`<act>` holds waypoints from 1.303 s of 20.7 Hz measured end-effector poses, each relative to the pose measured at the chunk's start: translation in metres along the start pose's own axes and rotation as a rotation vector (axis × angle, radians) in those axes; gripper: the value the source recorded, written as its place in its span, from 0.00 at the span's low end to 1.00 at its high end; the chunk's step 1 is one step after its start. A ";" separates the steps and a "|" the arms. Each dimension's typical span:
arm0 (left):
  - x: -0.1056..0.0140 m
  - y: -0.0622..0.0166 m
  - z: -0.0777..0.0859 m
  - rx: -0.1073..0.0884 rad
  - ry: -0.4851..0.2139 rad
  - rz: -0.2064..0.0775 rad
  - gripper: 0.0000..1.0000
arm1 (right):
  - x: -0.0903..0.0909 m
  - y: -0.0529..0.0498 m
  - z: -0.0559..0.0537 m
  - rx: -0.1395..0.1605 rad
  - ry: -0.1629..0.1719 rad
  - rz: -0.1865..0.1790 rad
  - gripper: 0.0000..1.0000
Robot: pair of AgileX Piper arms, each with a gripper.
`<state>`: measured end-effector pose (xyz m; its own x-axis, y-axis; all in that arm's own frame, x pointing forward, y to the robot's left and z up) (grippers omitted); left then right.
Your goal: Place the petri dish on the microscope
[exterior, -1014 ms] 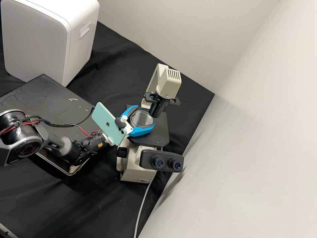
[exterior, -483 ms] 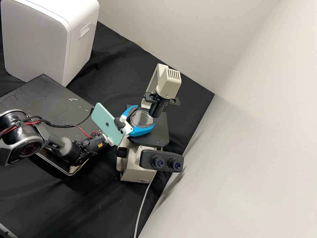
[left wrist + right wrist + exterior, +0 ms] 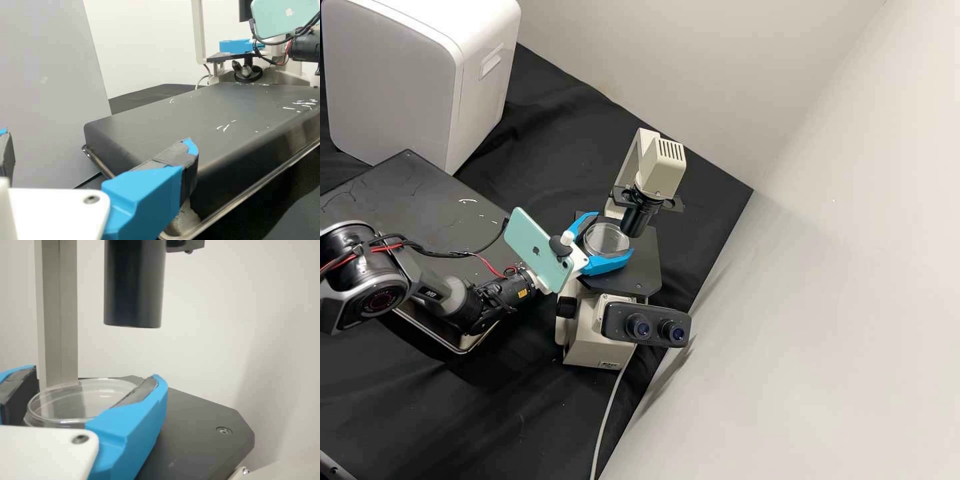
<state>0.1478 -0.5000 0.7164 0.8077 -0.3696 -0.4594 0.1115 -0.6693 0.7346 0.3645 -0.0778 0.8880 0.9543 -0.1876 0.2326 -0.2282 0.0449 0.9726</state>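
Observation:
A clear petri dish [image 3: 605, 239] lies low over the black stage [image 3: 643, 270] of the beige microscope [image 3: 603, 333], just in front of its black condenser tube [image 3: 636, 217]. My right gripper [image 3: 612, 236] comes in from the left and is shut on the dish, one blue finger on each side. In the right wrist view the dish [image 3: 80, 400] sits between the grey pads of the right gripper [image 3: 90, 382], with the condenser [image 3: 134, 285] hanging above and the stage [image 3: 200, 432] below. My left gripper [image 3: 95, 165] stands open beside a black slab [image 3: 225, 130], holding nothing.
A mint phone [image 3: 537, 250] is clamped on the right arm's wrist. The black slab on a metal tray [image 3: 407, 200] lies left of the microscope. A white appliance [image 3: 413, 73] stands at the back left. A pale wall panel [image 3: 827, 300] closes the right side. A cable [image 3: 607, 413] trails forward.
The right arm's wrist and phone have hardly moved. The petri dish stays in the same spot over the stage.

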 end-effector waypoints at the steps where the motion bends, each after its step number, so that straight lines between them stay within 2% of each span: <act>1: 0.000 0.0000 0.000 0.000 0.000 0.000 1.00 | 0.000 0.000 0.000 -0.005 -0.002 0.000 1.00; 18: 0.000 -0.0010 0.000 0.000 0.001 -0.006 1.00 | -0.002 0.004 -0.003 -0.006 -0.018 -0.008 1.00; 23: 0.001 -0.0019 0.000 0.000 0.001 -0.011 1.00 | -0.009 0.005 -0.004 -0.006 -0.023 -0.013 1.00; 27: 0.001 -0.0019 0.000 0.000 0.001 -0.011 1.00 | -0.017 0.006 -0.006 0.018 -0.026 -0.016 1.00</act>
<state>0.1482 -0.4988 0.7147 0.8071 -0.3616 -0.4668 0.1201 -0.6736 0.7293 0.3479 -0.0681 0.8903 0.9525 -0.2136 0.2170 -0.2168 0.0245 0.9759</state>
